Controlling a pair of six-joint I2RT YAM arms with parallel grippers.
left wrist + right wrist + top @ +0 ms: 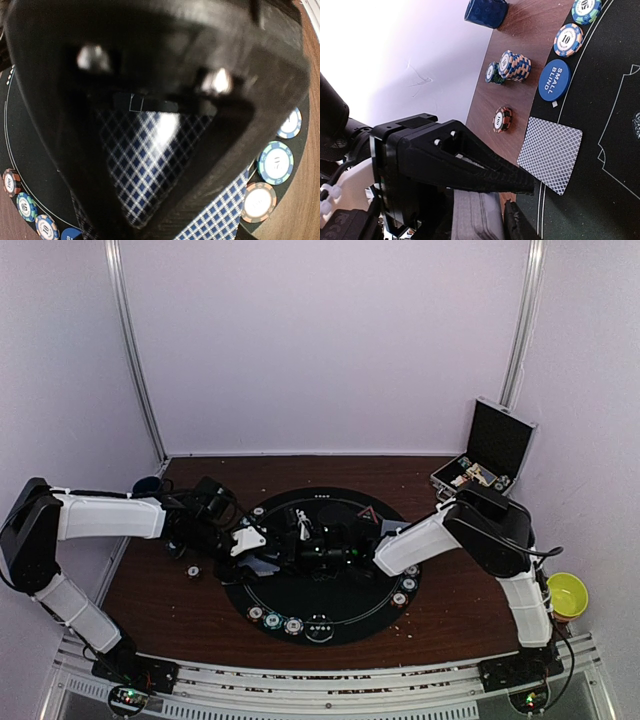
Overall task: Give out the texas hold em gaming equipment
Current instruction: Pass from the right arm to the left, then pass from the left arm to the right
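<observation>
Currently: left pincer on deck, one card dealt

Deck: the left gripper is clenched on the grey-edged stack of playing cards, which is pinned under its upper black finger over the left part of the mat. In the left wrist view a blue-and-white checked card back sits right behind the finger, close to the lens. The right gripper is just beside it mid-mat; I can't tell whether its jaws are apart or closed.

The single checked-back card lies flat and back up, near the left fingertip but apart from it, just beside the round blue "SMALL BLIND" disc. It covers the white ring line and its long axis roughly follows that line. The deck's axis is cropped and unclear.

Edge-striped round poker chips sit along the mat rim; a short chip stack and a lone chip sit on wood.

Surface: round black felt mat on a brown wooden table. Pale lilac walls. Open silver-edged black case at the far right corner, yellow bowl right, dark blue cup far left.
</observation>
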